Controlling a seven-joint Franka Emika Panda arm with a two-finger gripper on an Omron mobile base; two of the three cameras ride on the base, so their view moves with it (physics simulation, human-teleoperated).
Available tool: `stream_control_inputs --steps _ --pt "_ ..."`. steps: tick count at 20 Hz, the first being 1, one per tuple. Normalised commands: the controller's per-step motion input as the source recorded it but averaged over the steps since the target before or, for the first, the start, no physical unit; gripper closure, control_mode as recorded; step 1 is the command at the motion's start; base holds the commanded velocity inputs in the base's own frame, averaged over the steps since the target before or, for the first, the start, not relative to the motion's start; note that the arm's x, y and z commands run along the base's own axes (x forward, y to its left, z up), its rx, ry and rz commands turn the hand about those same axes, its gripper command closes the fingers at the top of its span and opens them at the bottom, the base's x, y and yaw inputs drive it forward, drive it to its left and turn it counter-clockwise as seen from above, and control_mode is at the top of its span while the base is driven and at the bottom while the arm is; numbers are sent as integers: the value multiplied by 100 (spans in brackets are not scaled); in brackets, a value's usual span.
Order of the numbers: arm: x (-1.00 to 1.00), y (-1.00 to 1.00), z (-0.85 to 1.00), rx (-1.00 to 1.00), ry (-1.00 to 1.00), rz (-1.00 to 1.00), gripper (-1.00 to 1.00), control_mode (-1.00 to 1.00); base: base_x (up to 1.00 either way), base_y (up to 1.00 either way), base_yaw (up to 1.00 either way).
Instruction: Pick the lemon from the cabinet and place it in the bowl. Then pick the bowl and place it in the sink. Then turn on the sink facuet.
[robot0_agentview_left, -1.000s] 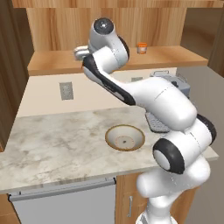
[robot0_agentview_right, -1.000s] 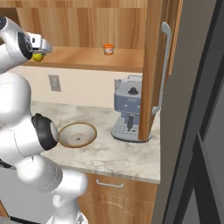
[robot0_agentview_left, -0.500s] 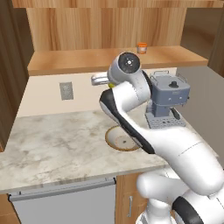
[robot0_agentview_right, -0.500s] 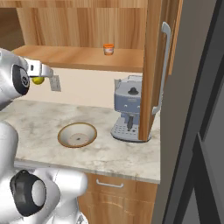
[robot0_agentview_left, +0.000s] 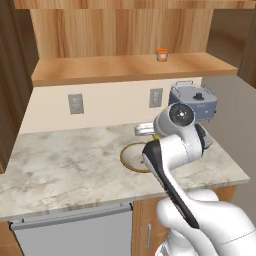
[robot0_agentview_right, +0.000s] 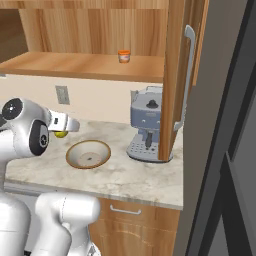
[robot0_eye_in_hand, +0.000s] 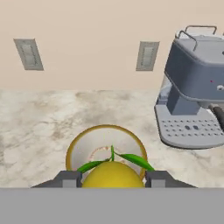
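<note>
No brand, label or legible writing anywhere: none on the coffee machine (robot0_eye_in_hand: 197, 87), none on the small jar with an orange lid (robot0_agentview_left: 162, 55), none on the two wall outlets (robot0_eye_in_hand: 29, 54).

Pincer (robot0_eye_in_hand: 112, 177) partly closed on the lemon (robot0_eye_in_hand: 113, 175), one dark finger (robot0_eye_in_hand: 68, 179) pressed to each side of the yellow fruit, green leaves poking up between. Seen in the right base view as a yellow spot (robot0_agentview_right: 61, 133) under the white hand, up in the air, off the surface (robot0_agentview_left: 65, 165). Bowl (robot0_eye_in_hand: 105, 146) directly below and just ahead in the hand view, cream inside, brown rim, upright on the marbled surface; lemon above its near rim, not touching it.

Cabinet (robot0_agentview_left: 130, 67) shelf board well above, holding only the jar toward its right end, far from the pincer.

Edges and room: coffee machine to the bowl's right, near but apart, a strip of bare surface between. Open cabinet door (robot0_agentview_right: 177, 75) hanging down beside the machine in the right base view, with a long grey handle. Wide bare stretch of surface to the bowl's left, running to a dark side panel. Front edge of the surface just in front of the bowl, toward the robot. Beige wall with the outlets behind the bowl, well apart from it.
</note>
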Motion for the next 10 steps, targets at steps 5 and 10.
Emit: stream_control_inputs --steps 5,10 --pt "21 -27 -83 0 21 -5 100 -100 0 0 0" --pt "31 -4 -70 0 13 0 100 -100 0 0 0"
